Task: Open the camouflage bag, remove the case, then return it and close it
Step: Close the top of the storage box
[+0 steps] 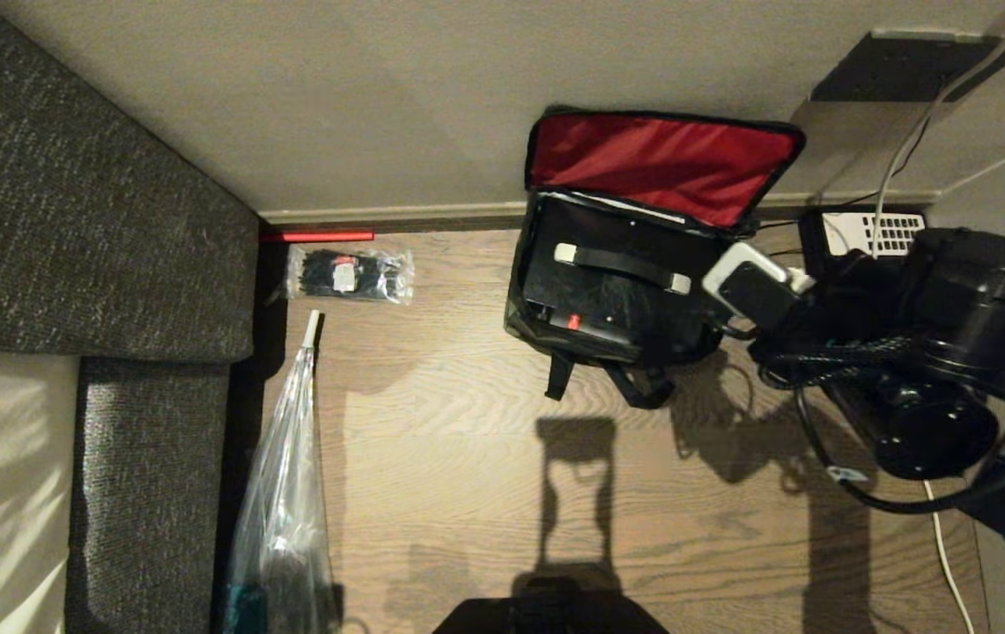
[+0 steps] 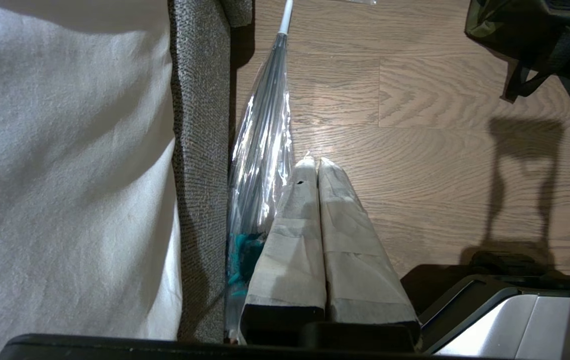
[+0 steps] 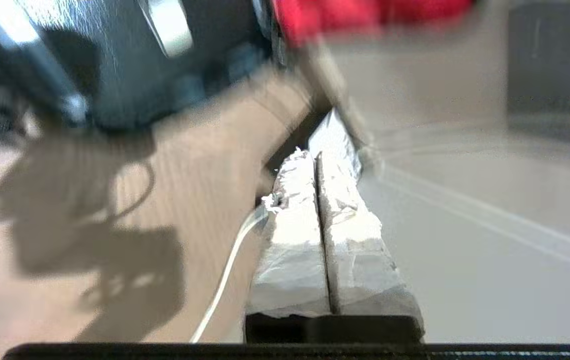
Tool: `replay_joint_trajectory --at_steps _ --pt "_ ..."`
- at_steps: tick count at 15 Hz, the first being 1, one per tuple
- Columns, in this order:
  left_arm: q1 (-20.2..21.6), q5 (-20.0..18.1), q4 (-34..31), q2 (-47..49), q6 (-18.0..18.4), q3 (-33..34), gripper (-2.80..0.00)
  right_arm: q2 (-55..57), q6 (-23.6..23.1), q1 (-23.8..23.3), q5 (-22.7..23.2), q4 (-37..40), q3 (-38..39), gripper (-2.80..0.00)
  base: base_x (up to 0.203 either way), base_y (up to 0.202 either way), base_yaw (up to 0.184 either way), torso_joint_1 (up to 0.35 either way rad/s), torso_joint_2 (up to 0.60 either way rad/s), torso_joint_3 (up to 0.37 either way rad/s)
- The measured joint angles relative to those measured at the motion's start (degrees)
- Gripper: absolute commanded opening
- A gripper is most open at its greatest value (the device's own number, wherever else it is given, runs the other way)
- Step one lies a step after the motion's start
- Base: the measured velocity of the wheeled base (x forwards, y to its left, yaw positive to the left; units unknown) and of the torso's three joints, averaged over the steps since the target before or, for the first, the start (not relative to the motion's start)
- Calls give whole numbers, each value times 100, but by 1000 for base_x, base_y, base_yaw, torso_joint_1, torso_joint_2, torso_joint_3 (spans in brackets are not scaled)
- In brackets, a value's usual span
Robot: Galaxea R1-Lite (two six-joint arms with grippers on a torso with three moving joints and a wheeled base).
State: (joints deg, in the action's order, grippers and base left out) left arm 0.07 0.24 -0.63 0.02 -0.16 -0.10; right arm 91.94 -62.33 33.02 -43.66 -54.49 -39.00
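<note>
The camouflage bag (image 1: 530,304) stands open on the wood floor by the wall, with its red-lined lid (image 1: 661,163) leaning back. Inside sits the black case (image 1: 617,308), showing its handle with pale ends (image 1: 621,267) and a small red button (image 1: 574,322). My right arm (image 1: 934,352) reaches in beside the bag's right side. In the right wrist view my right gripper (image 3: 317,155) is shut and empty, pointing at the skirting past the bag (image 3: 130,60). My left gripper (image 2: 317,162) hangs shut and empty high by the sofa, far from the bag (image 2: 529,30).
A grey sofa (image 1: 70,220) fills the left. Beside it lie a clear-wrapped umbrella (image 1: 286,475) and a clear packet of black items (image 1: 350,275). A black telephone (image 1: 868,233) sits by the wall behind my right arm. A white cable (image 3: 220,280) runs along the floor.
</note>
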Motion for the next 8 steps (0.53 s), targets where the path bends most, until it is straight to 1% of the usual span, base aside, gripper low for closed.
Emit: replay_joint_trajectory --at_steps 1,2,4,6,8 --pt "0 0 0 0 2 0 -280 -360 314 -43 -41 299 268 -280 0 0 0 0 0 0" --pt "0 -1 -10 0 2 0 -280 -674 744 -71 -49 663 473 -280 0 0 0 0 0 0" --pt "0 2 -3 0 0 0 -280 -1282 1753 -100 -54 1643 745 -280 0 0 0 0 0 0" --pt "0 -2 1 0 0 0 -280 -1815 2696 -118 -49 2621 840 -280 0 0 0 0 0 0" --pt "0 0 -5 0 0 0 -280 -2214 3710 -171 71 3426 853 -280 0 0 0 0 0 0"
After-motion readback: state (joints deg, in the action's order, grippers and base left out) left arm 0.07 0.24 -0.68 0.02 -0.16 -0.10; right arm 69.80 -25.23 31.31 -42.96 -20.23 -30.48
